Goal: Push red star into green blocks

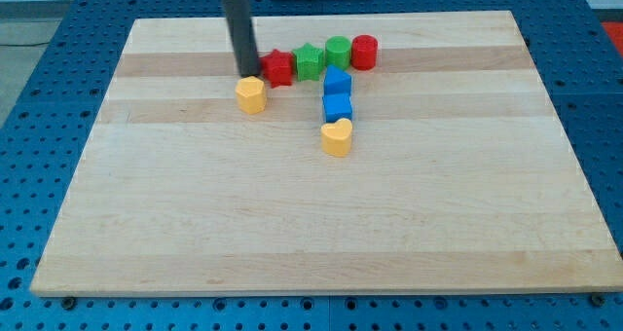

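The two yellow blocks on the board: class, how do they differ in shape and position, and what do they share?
The yellow block by my tip looks faceted, roughly hexagonal; the yellow heart has a notched top. The first sits below the red star, at the view's left; the heart sits lower, just under the two blue blocks. My tip stands just above the first, far from the heart. Both are yellow, similar in size, resting on the wooden board.

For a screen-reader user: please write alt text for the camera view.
My tip touches the red star from the view's left; the star meets a green star, then a green cylinder and red cylinder. Two yellow and two blue blocks sit below.
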